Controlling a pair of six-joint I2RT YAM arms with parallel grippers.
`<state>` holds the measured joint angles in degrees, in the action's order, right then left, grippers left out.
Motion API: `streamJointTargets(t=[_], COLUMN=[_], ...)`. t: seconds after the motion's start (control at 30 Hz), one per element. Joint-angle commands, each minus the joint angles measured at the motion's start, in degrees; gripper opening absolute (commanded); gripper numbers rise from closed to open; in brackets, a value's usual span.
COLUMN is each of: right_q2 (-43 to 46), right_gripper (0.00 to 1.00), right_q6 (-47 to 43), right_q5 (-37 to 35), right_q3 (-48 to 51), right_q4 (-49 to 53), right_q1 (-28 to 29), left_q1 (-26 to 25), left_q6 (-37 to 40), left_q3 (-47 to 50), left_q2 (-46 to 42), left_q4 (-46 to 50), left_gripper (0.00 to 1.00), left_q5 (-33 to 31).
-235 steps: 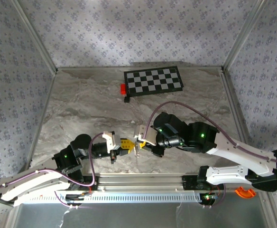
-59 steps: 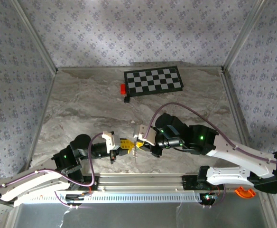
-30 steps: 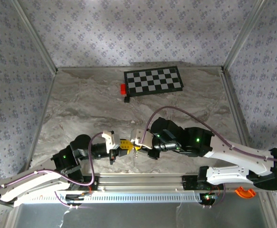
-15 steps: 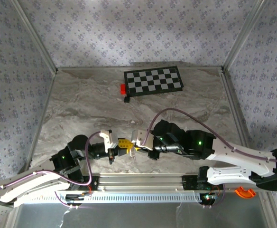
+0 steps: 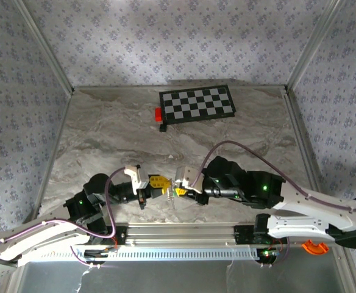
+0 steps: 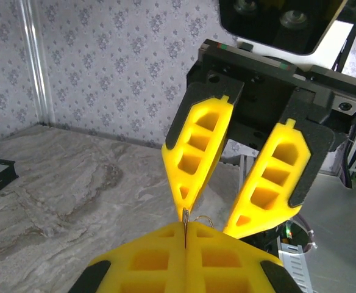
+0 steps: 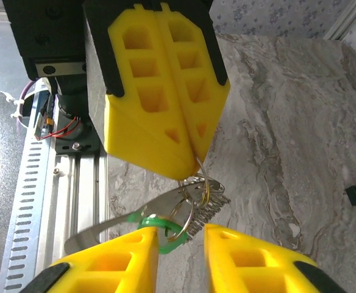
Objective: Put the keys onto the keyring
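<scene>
L hand [image 5: 162, 183] is pressing its yellow pads [image 7: 160, 97] flat together on a thin wire loop of the keyring [image 7: 193, 194], so you're holding the ring by its top. R hand [image 5: 179, 191] is facing it nose to nose, jaws standing a moderate way apart and closed on nothing. The ring bundle is hanging just in front of its pads.

Under them the counter [image 5: 105, 140] is showing grey-beige marble veining w/ a matte finish. Pale floral-papered walls [image 5: 166, 43] are closing it in on three sides, w/ alu posts [image 5: 44, 47] running up the corners. A checkerboard [image 5: 197, 104] is lying flat at the far edge, w/ a small red block [image 5: 158, 113] just beside its left end. Both hands are meeting near the front edge, roughly centre, close to the slotted rail [image 5: 184, 232].

You're looking at a few thin grey wire loops bunched together, w/ a short coiled chain bit [image 7: 210, 210] to one side and a bright green tag [image 7: 164, 233] below. One flat silvery key [image 7: 114, 224] is sticking out sideways, tilted. Can't tell whether the key is threaded on or just lying against the loops, nor whether the tag is touching an R pad.

R wrist cam is giving you all that detail. L wrist cam is showing the metal edge-on in the pad seam, plus R hand's two pads splayed apart. Top cam is reducing the bundle to a pale speck between the hands, but is placing it vs. the checkerboard and rail.
</scene>
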<state>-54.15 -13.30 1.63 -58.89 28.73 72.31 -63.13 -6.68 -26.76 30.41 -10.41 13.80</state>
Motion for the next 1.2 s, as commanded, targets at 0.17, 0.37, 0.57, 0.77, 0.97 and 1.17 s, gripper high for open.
streamJointTargets(t=[0.17, 0.37, 0.57, 0.77, 0.97, 1.17], right_q2=[5.9, 6.7, 7.6, 7.7, 7.6, 6.9], right_gripper=[0.4, 0.52, 0.59, 0.69, 0.79, 0.83], right_q6=[5.7, 8.4, 11.9, 14.1, 15.6, 16.4], right_q5=[3.0, 8.0, 10.4, 11.4, 14.1, 16.7], right_q3=[2.4, 3.3, 5.8, 5.7, 5.8, 4.8], right_q4=[-4.4, -8.9, -14.3, -14.3, -12.9, -11.8], right_q1=[-1.7, -3.8, -5.5, -7.9, -10.2, -13.3], left_q1=[-0.2, -0.3, -0.3, -0.3, -0.3, -0.3], left_q6=[0.7, 0.0, 0.4, 1.0, 1.0, 2.1], left_q3=[-0.2, 0.7, 0.7, 0.8, 1.7, 1.9], left_q2=[-1.0, -1.3, -1.6, -1.2, -1.5, -1.2], left_q4=[-6.7, -10.9, -12.3, -13.5, -15.9, -16.2], left_gripper=[0.0, 0.0, 0.0, 0.0, 0.0, 0.0], left_q5=[-0.8, -1.4, -4.0, -6.9, -8.4, -7.4])
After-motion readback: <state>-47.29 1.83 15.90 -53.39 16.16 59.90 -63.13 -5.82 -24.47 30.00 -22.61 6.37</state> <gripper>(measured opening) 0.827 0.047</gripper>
